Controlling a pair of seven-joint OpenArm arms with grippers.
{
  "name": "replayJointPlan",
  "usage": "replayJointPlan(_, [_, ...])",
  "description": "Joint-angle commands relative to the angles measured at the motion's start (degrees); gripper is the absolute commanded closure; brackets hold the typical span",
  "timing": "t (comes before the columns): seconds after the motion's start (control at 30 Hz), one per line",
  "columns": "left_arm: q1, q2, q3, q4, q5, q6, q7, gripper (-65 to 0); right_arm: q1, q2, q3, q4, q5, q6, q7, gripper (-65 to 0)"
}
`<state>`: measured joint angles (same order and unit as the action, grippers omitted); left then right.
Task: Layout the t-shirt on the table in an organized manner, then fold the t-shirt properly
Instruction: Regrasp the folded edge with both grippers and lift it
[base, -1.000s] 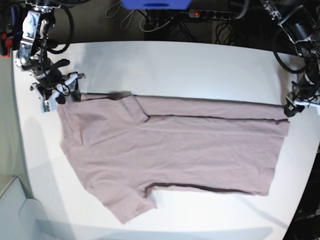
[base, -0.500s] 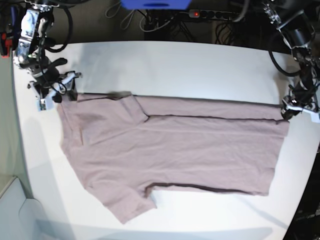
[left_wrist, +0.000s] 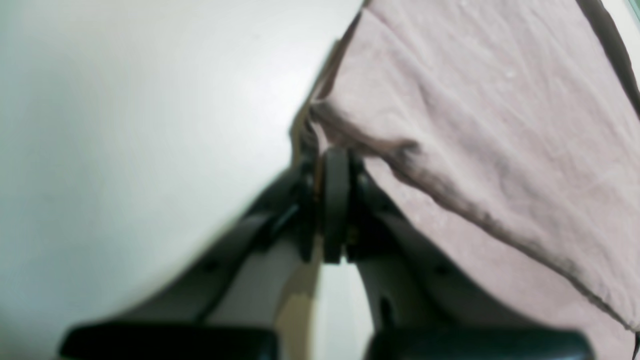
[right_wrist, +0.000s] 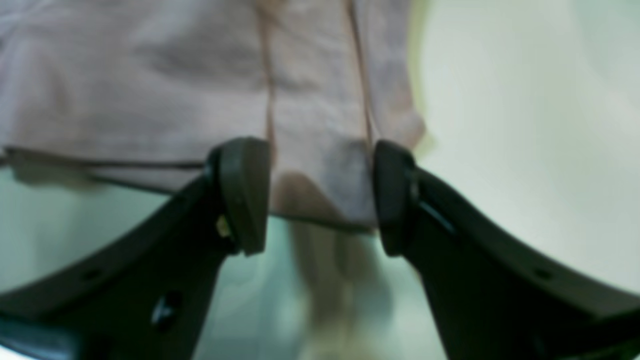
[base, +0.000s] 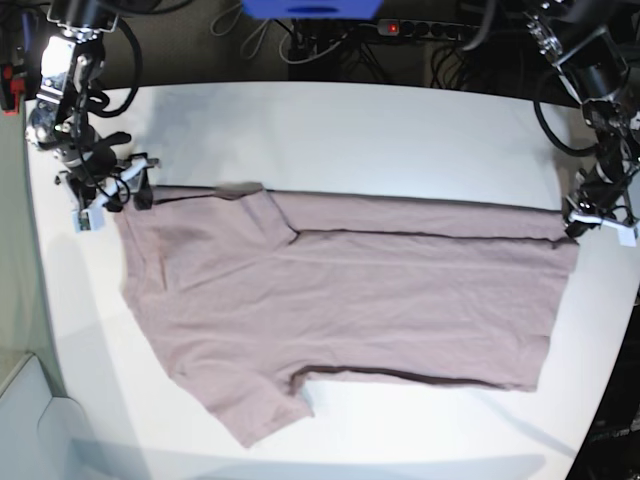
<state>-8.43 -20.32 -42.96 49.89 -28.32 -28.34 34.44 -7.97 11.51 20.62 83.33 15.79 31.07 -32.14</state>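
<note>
- The dusty mauve knit t-shirt (base: 340, 300) lies flat across the middle of the large white matte table (base: 380, 130), collar end toward 9 o'clock, hem toward 3 o'clock.
- The left gripper (left_wrist: 332, 165) sits at the shirt's 3 o'clock hem corner; its black fingers (left_wrist: 336, 200) are pressed together, pinching the cloth edge.
- The right gripper (right_wrist: 320, 195) sits at the 10 o'clock corner; its fingers (right_wrist: 245, 190) stand wide apart, straddling a cloth corner without clamping it.
</note>
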Motion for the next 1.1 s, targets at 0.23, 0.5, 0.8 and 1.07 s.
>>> replayJointPlan(0.23, [-0.06,-1.18,-0.07,1.14,0.58,0.25,1.04,-0.1,-0.34,1.02,0.61,0.41,0.87,0.18,1.24,-8.2])
replayJointPlan(0.5, [0.21,-1.35,-0.42,2.46,0.49,0.16,4.91,-0.1,-0.60,1.11,5.27,0.58,0.87,0.97,1.15,0.0])
replayJointPlan(0.8, [3.11,2.51,-7.19,23.56,0.40,0.16,17.92,-0.1,-2.54,1.11,10.37,13.15,0.87,8.93,0.54,0.0])
replayJointPlan(1.07, [-1.99,3.13,-7.46,30.42,-2.41,0.60,21.61,-0.1,3.35,2.34,7.64,16.93,0.87,8.93,-1.05,0.0])
